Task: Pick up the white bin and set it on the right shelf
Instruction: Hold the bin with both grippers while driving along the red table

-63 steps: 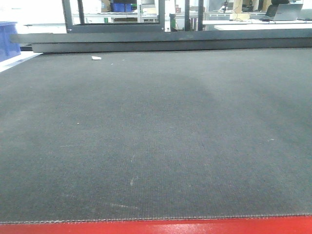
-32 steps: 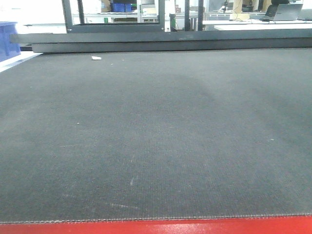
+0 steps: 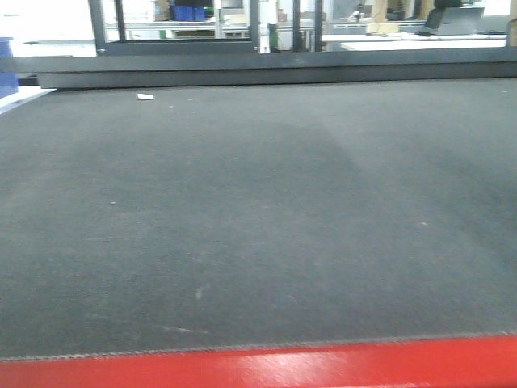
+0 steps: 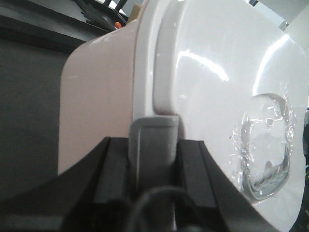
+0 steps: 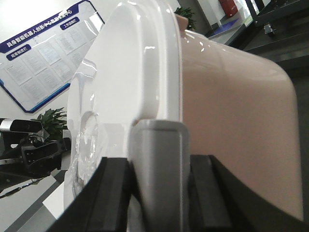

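The white bin (image 4: pixel 96 96) fills the left wrist view, pale pink body at left and glossy white lid (image 4: pixel 217 72) at right. My left gripper (image 4: pixel 153 166) is shut on the grey latch (image 4: pixel 153 140) at the bin's end, with a black finger on each side. In the right wrist view the white bin (image 5: pixel 231 96) shows its other end. There my right gripper (image 5: pixel 160 193) is shut on a grey latch (image 5: pixel 159 154) under the lid (image 5: pixel 130 72). The front view shows neither bin nor grippers. The right shelf is out of view.
A dark grey mat (image 3: pixel 258 202) with a red front edge (image 3: pixel 258 368) spreads ahead, a white scrap (image 3: pixel 145 96) lying far left. A dark rail and frame (image 3: pixel 258 66) close off the back. A blue crate (image 3: pixel 6 65) stands at the left edge. A notice board (image 5: pixel 43 48) hangs on the wall.
The front view has slid: the back frame, the scrap and the blue crate have all shifted left, and the red edge shows thicker. The picture is slightly blurred now.
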Robot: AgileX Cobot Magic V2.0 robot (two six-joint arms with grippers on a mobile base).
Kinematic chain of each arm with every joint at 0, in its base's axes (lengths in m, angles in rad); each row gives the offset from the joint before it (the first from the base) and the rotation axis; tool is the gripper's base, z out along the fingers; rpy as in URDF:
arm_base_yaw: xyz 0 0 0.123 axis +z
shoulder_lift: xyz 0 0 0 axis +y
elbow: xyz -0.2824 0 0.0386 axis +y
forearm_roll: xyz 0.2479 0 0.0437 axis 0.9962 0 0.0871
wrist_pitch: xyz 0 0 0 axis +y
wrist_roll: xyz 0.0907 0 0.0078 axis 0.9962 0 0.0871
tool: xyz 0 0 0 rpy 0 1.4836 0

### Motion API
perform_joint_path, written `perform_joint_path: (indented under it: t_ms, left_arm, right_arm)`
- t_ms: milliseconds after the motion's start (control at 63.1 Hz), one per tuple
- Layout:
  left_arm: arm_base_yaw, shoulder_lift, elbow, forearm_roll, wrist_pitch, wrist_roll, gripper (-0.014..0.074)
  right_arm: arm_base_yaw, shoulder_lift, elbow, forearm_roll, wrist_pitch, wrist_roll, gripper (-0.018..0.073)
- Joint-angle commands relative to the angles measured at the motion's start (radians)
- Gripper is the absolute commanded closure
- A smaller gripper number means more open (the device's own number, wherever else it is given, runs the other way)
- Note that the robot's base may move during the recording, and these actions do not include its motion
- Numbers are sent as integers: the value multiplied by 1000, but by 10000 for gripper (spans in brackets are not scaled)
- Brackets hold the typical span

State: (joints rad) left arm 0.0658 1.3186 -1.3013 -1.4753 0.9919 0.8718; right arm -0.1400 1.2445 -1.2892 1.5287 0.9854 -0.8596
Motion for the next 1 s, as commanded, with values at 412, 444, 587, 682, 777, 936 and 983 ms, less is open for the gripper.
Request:
perform_joint_path:
  t_ms: [412,444,587,682,777,936,983]
  left_arm:
    - [-66,-42,-35,-66,315,47,722]
    - [-66,-42,-35,-66,315,47,722]
    - [-66,-42,-35,-66,315,47,722]
    - [-66,-42,-35,-66,315,47,722]
    - [-66,-42,-35,-66,315,47,722]
    - [-66,-42,-35,-66,315,47,722]
    - [-66,-42,-35,-66,315,47,722]
  right_arm:
    - [42,-41,-42,127,283,-10,419]
    - [42,-41,-42,127,283,-10,419]
    - [42,-41,-42,127,283,-10,419]
    - [42,-41,-42,127,283,-10,419]
    - [42,-41,-42,127,283,-10,419]
    - [42,-41,-42,127,283,-10,419]
    - [42,-41,-42,127,283,-10,419]
